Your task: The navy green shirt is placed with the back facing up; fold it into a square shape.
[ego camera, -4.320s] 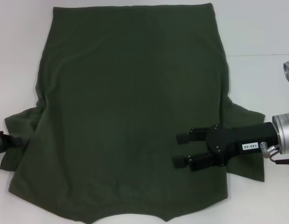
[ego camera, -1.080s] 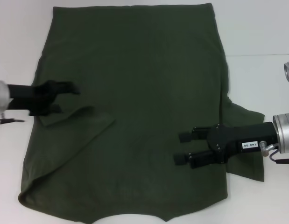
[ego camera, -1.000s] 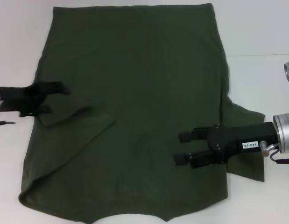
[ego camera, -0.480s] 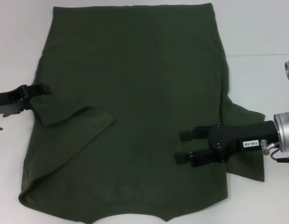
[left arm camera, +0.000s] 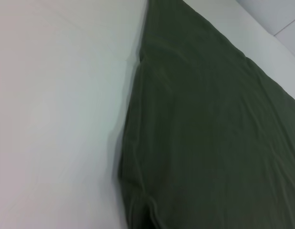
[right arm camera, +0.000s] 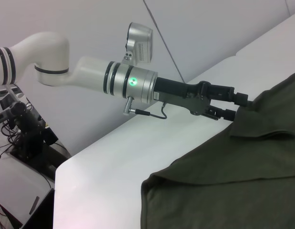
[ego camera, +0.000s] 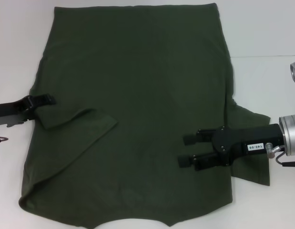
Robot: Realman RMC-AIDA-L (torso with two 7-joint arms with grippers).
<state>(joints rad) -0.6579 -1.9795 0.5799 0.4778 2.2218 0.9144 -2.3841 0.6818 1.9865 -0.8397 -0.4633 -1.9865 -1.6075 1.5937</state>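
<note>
The navy green shirt (ego camera: 137, 109) lies flat, back up, on the white table (ego camera: 266, 28); its long axis runs away from you, hem far, neckline near. The shirt's left sleeve (ego camera: 78, 126) already lies folded inward onto the body. Its right sleeve (ego camera: 252, 143) is not yet folded and sticks out sideways past the shirt's right edge. You would judge that sleeve the next fold, and the right gripper (ego camera: 189, 150) is the nearer tool: it sits low over the shirt body, just inward of that sleeve, fingers pointing toward the shirt's centre line, parted, holding nothing. The left gripper (ego camera: 40, 102) rests at the shirt's left edge beside the folded sleeve, fingers apart in the right wrist view and empty.
</note>
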